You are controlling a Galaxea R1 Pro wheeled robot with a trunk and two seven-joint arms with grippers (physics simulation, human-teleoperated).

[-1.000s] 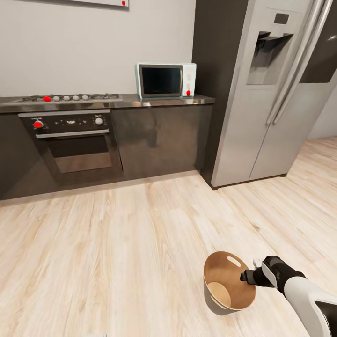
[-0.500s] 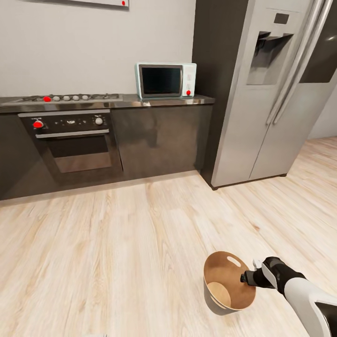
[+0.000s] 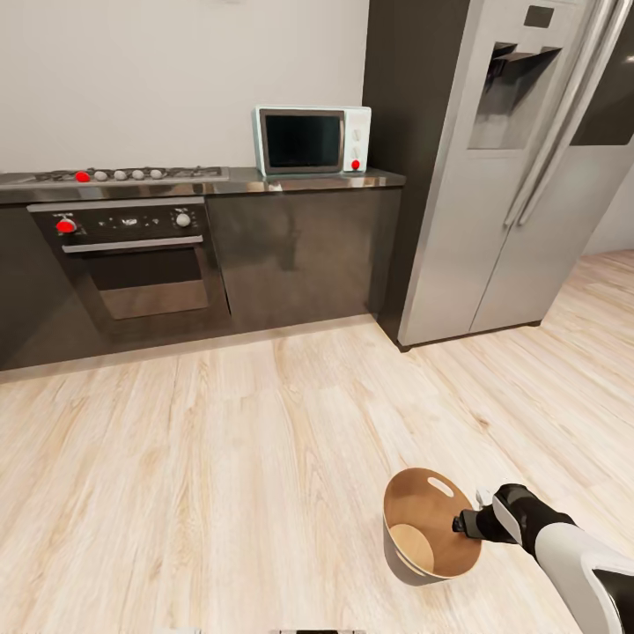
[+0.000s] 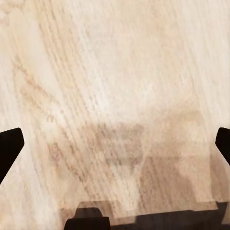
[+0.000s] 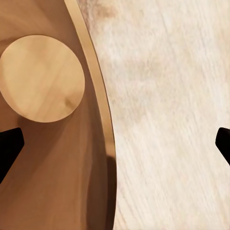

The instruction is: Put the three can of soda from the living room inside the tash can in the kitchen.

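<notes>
Nearest the robot, the right gripper (image 3: 467, 523) sits at the rim of the small round tapered bin, grey outside and copper-brown inside (image 3: 407, 563); in the right wrist view its dark fingertips (image 5: 9, 146) stand wide apart at either edge, one over the bin's inner wall and one over the floor, so the jaws are spread and straddle the rim (image 5: 98, 96) without pinching it. The bin's pale round bottom (image 5: 42, 78) is bare, and no soda can lies inside. The left gripper's (image 4: 115, 148) tips are likewise spread, over bare pale wood plank floor (image 3: 220, 475). To grip well, I judge the fingers should settle squarely across the rim, then close on the wall without tipping the bin. Beyond the floor stand the dark grey cabinet run with built-in oven (image 3: 141, 264), the mint-green microwave (image 3: 313, 141) on the counter, and the tall steel fridge (image 3: 519, 176).
</notes>
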